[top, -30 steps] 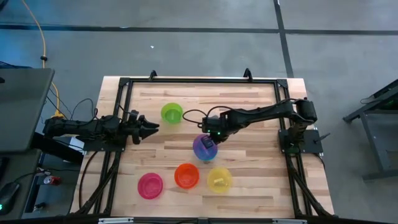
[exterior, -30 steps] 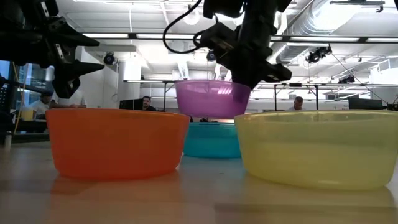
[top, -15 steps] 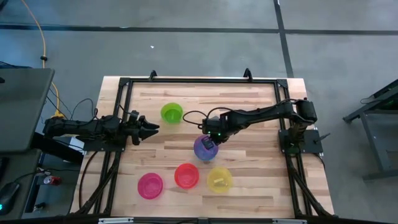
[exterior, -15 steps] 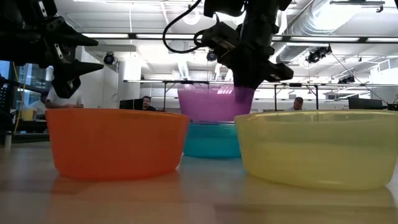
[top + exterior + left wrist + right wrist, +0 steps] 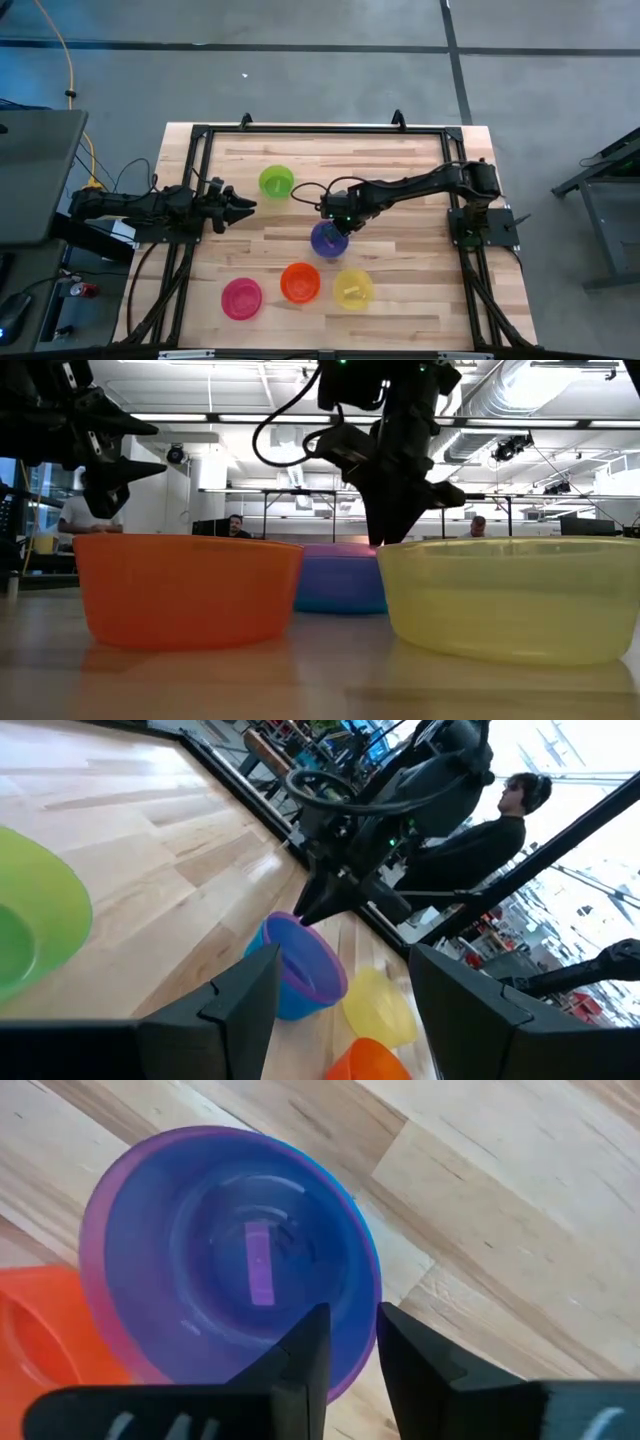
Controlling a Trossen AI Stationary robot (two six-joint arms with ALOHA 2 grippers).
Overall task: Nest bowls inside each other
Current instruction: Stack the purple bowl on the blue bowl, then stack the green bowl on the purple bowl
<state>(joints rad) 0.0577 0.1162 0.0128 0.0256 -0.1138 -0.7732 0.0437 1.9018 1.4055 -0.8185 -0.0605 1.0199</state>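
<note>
"Purple bowl point(image 5: 326, 240) sits down inside the blue bowl point(image 5: 285, 1004), mid-table, with the right gripper point(image 5: 338, 222) at its rim on the side towards its own arm's base. Does it have hold of that rim?"

"That cannot be told. The wrist view shows the rim running between the two dark tips, but not whether they press on it."

"Then the risk lies there. If the arm lifts while the rim is pinched, the purple bowl comes back out, or drags the blue one up and tips the pair."

"And if it lets go but pulls away sideways, a tip could catch the rim and shove the stack towards the orange bowl point(image 5: 300, 282), which stands near."

"The yellow bowl point(image 5: 352, 288) too. The pink bowl point(image 5: 241, 298) lies farther off."

"A straight lift after a full release looks safest. What of the left gripper point(image 5: 243, 207)?"

"It waits at the table's left edge, half open and empty, near the lime bowl. It is well apart from the stack and no hazard unless both arms reach in together."
</note>
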